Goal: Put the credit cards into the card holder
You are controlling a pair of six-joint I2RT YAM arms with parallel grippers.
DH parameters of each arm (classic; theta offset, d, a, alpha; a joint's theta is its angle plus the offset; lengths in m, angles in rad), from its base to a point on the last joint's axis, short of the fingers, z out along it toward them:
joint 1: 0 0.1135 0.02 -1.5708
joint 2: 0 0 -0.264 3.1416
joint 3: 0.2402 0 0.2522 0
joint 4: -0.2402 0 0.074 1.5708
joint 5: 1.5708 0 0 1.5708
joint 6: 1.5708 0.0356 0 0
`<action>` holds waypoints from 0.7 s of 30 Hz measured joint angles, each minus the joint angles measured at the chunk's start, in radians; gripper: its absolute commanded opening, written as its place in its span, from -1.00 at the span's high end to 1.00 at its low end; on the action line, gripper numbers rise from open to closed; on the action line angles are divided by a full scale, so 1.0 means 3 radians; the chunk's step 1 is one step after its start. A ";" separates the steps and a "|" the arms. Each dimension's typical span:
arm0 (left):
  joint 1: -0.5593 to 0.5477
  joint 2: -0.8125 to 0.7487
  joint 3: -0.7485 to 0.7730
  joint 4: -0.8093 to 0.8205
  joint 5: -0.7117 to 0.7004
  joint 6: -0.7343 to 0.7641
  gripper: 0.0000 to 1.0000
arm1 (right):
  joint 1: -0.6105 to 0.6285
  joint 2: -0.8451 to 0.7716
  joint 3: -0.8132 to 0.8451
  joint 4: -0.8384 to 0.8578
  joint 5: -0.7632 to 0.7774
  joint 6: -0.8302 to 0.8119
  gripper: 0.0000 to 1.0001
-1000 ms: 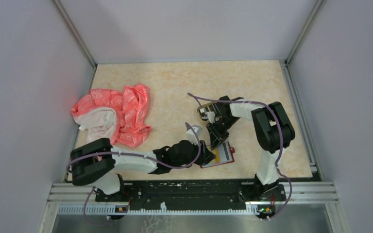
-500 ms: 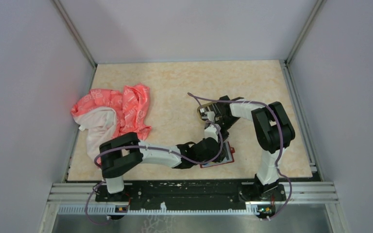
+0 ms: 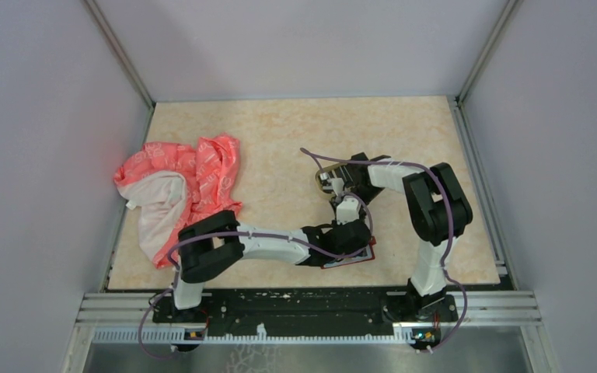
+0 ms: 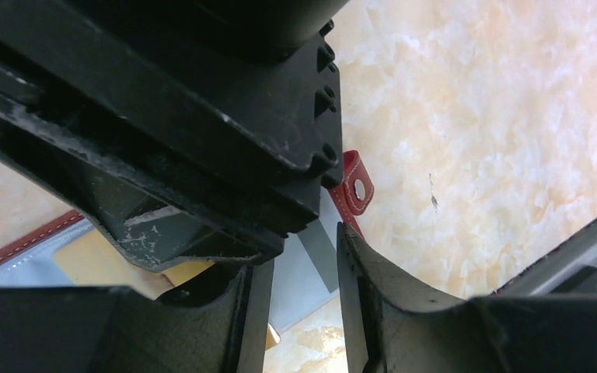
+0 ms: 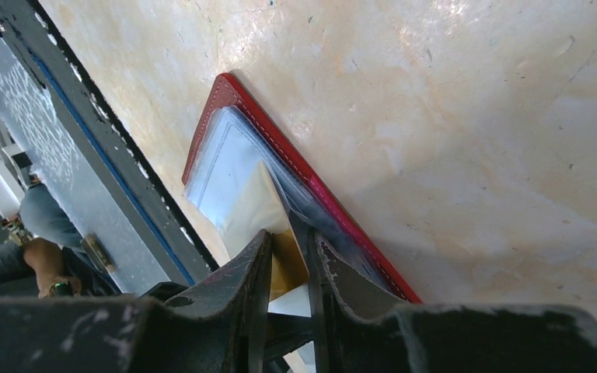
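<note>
Right gripper (image 5: pixel 291 237), nearly closed at the gold-tan card (image 5: pixel 288 272), holds still while the part-spread left gripper (image 4: pixel 299 249) moves over the card holder (image 5: pixel 311 186).

The top camera looks steeply down from above and behind both arm bases, far enough to take in the whole table (image 3: pixel 295 132). Each wrist camera sits very near the table, peering along its own claw, left (image 4: pixel 299 256) and right (image 5: pixel 289 237). All three views share the wallet (image 3: pixel 367 253) (image 4: pixel 354 186) (image 5: pixel 233 155).
</note>
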 measured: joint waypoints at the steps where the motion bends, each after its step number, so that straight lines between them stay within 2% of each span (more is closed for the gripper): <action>1: -0.0005 0.0014 0.0042 -0.0075 -0.0050 -0.0034 0.16 | 0.0000 -0.0003 0.0000 0.0000 -0.0001 0.0000 0.49; 8: -0.0031 0.0038 0.0122 -0.0312 -0.0264 -0.0150 0.20 | 0.0005 -0.0050 -0.0022 0.0037 0.0009 -0.0005 0.47; 13: -0.0034 0.0038 0.0122 -0.0375 -0.0367 -0.0203 0.38 | 0.0006 -0.0084 -0.0022 0.0045 0.0031 -0.0039 0.38; 21: -0.0034 0.0037 0.0122 -0.0430 -0.0431 -0.0214 0.39 | -0.0024 -0.0203 -0.0027 0.0048 0.0067 -0.0146 0.32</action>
